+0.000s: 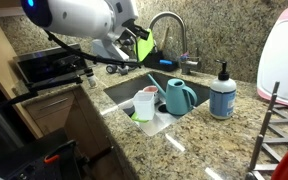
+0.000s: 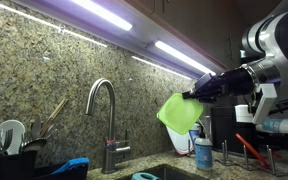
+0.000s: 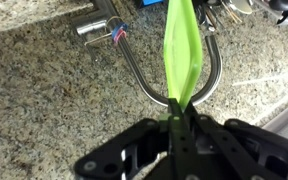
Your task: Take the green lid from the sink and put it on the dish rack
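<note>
My gripper [image 1: 136,42] is shut on the rim of the pale lime-green lid [image 1: 145,46] and holds it in the air above the counter, behind the sink [image 1: 124,92]. In an exterior view the lid [image 2: 178,112] hangs from the gripper [image 2: 197,95], well above the counter and to the right of the faucet. In the wrist view the lid [image 3: 184,48] is seen edge-on between the fingers [image 3: 177,112], over the faucet's curve. The wire dish rack [image 1: 275,122] with upright prongs stands at the near right corner, far from the gripper.
The sink holds a teal jug [image 1: 180,97] and a white cup [image 1: 146,102]. The curved chrome faucet [image 1: 170,24] rises beside the gripper. A blue soap bottle [image 1: 222,94] stands on the granite. A pink and white cutting board [image 1: 284,55] stands behind the rack.
</note>
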You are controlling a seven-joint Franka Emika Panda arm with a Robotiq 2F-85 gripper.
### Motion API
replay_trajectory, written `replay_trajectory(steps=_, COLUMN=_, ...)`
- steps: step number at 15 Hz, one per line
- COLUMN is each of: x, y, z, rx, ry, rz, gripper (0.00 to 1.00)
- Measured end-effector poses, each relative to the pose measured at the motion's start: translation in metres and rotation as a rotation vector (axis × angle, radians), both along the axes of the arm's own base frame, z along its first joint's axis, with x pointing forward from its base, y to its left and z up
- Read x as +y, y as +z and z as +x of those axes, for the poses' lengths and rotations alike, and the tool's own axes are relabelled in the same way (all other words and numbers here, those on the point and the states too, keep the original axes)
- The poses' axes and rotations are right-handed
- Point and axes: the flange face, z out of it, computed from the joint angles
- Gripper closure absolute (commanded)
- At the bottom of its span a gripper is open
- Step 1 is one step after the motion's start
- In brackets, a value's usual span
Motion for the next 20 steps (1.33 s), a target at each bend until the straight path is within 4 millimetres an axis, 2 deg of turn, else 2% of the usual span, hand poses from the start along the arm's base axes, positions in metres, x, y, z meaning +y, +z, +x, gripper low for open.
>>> replay_trajectory(steps=6, x=-0.045, y=0.018, z=0.001, rx=-0.044, ry=-0.092, rz=0.12, gripper=0.98)
replay_trajectory(steps=7, x=-0.053, y=0.018, z=0.0, rx=-0.031, ry=-0.098, rz=0.145, gripper=0.93)
replay_trajectory(steps=8, x=-0.056, y=0.017, z=0.0, rx=-0.025, ry=-0.101, rz=0.147, gripper=0.93)
replay_trajectory(steps=13, x=-0.053, y=0.016, z=0.0, rx=-0.022, ry=-0.095, rz=0.145, gripper=0.93)
replay_trajectory(steps=14, x=-0.052, y=0.016, z=0.0, rx=-0.022, ry=-0.093, rz=0.144, gripper=0.98)
replay_trajectory(steps=20, x=-0.05, y=0.017, z=0.001, rx=-0.032, ry=-0.085, rz=0.152, gripper=0.98)
